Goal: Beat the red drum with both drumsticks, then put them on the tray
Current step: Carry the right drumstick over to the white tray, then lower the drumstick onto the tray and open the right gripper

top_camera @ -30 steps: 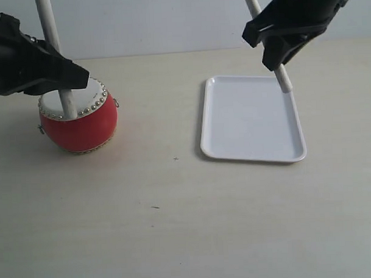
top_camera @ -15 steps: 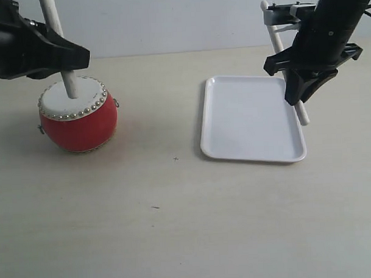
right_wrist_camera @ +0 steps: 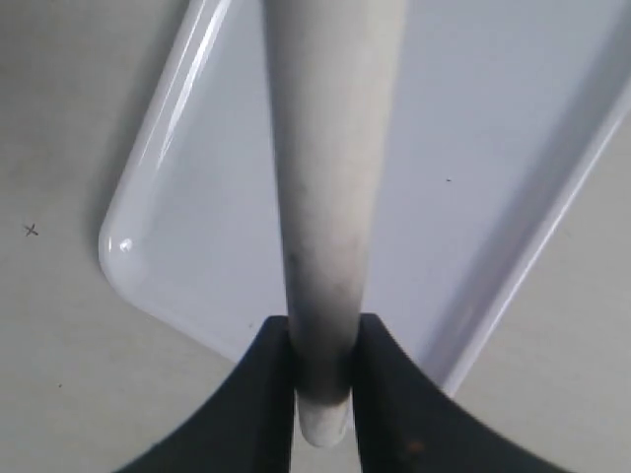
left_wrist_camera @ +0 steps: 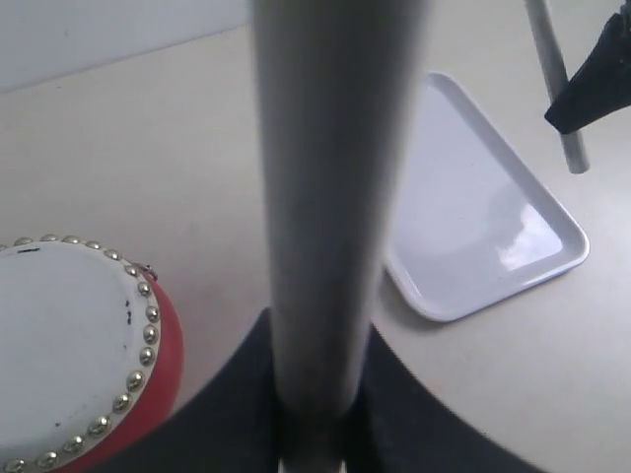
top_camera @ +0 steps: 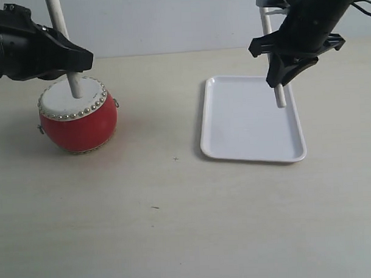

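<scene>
The red drum with its off-white skin stands at the left of the table. My left gripper is shut on a pale wooden drumstick, whose lower tip is at the drum skin; contact cannot be judged. In the left wrist view that drumstick fills the middle, beside the drum. My right gripper is shut on the other drumstick, held steeply, tip low over the right part of the white tray. The right wrist view shows this drumstick pinched in the gripper above the tray.
The tray lies right of the middle on a pale wooden table, with a white wall behind. From the left wrist view the right arm's drumstick shows just outside the tray's right edge.
The right gripper has swung from beyond the tray's right edge back leftward and up, bringing its stick's tip over the tray. The left stick's tip has shifted slightly across the drum skin.
</scene>
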Controlling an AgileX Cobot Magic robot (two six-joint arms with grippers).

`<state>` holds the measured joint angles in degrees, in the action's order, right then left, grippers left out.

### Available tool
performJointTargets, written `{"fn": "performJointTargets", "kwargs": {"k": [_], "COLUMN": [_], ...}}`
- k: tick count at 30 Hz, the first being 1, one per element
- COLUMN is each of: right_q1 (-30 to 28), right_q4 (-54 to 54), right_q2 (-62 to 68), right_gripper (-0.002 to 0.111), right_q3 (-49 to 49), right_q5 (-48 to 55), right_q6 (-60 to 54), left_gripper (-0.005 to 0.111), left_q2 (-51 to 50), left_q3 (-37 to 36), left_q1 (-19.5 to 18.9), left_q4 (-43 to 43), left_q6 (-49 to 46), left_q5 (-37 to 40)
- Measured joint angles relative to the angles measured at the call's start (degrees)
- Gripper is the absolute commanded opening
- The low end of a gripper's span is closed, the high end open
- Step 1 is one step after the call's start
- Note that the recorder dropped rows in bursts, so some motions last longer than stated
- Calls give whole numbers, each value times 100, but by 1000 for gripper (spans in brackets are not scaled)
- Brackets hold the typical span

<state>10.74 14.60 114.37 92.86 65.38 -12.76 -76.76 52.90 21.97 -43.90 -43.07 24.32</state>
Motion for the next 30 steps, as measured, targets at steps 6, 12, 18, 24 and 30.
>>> {"fn": "performJointTargets", "kwargs": {"k": [6, 12, 18, 24, 30], "right_q1": [0, 0, -13, -45, -45], "right_q4": [0, -36, -118, -128, -269], "right_q2": [789, 1319, 1740, 1740, 1652], "right_gripper": [0, 0, 0, 0, 0], "right_q3": [1203, 1485, 1336, 949, 619], "right_q5": [414, 434, 458, 482, 482], "right_q6": [568, 1061, 1594, 1595, 1595], "left_gripper": [0, 0, 0, 0, 0], "left_q2": [-85, -85, -85, -85, -85], "left_q3": [-2, -2, -2, -2, -2], "left_q1": [0, 0, 0, 0, 0], "left_q4": [-42, -64, -64, -79, -85], "left_q6": [-12, -12, -12, -12, -30], "left_q5": [-62, -63, -63, -52, -41]}}
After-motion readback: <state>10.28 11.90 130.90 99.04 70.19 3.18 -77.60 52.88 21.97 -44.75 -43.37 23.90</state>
